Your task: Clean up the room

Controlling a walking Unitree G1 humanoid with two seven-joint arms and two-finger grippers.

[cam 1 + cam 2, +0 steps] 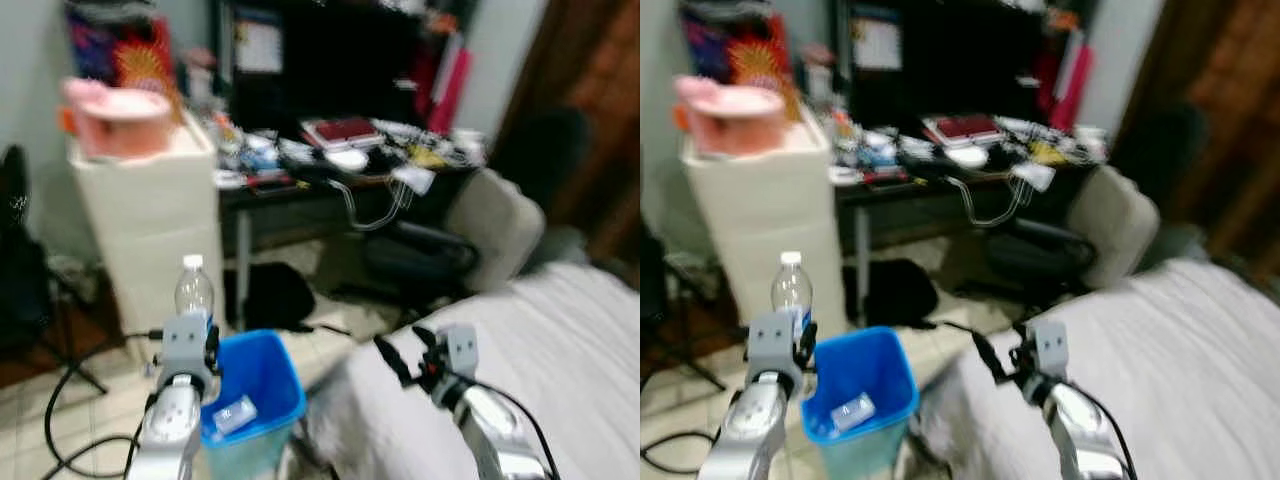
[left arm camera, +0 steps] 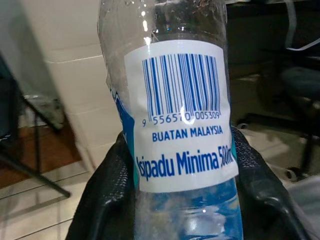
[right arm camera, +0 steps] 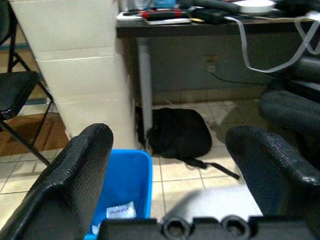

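Both my arms are raised forward in front of me, head views blurred. Bed (image 1: 560, 340) with pale cover lies under my right arm, on my right side. Cluttered counter (image 1: 300, 185) sits further back, a white cabinet (image 1: 150, 220) to its left with a pink item (image 1: 120, 115) on top, an office chair (image 1: 470, 235) in front of it. Black bag (image 3: 175, 132) on the tiled floor under the counter. Blue bin (image 1: 250, 385) stands on the floor between my arms, nearer the left one; inside it lies one small clear wrapper-like piece (image 1: 233, 413), can't tell what exactly. My left end effector (image 2: 185, 200) is held up just left of the bin, above its rim level, clamped around the lower body of a clear water bottle (image 1: 194, 290); bottle upright, white cap on top, blue-and-white label with barcode facing the wrist camera, fingers (image 2: 107, 190) pressing both sides. Bottle is beside the bin, not over its opening as far as I can tell. My right end effector (image 1: 400, 355) hovers over the bed edge, spread wide, holding nothing, pointing toward the black bag.
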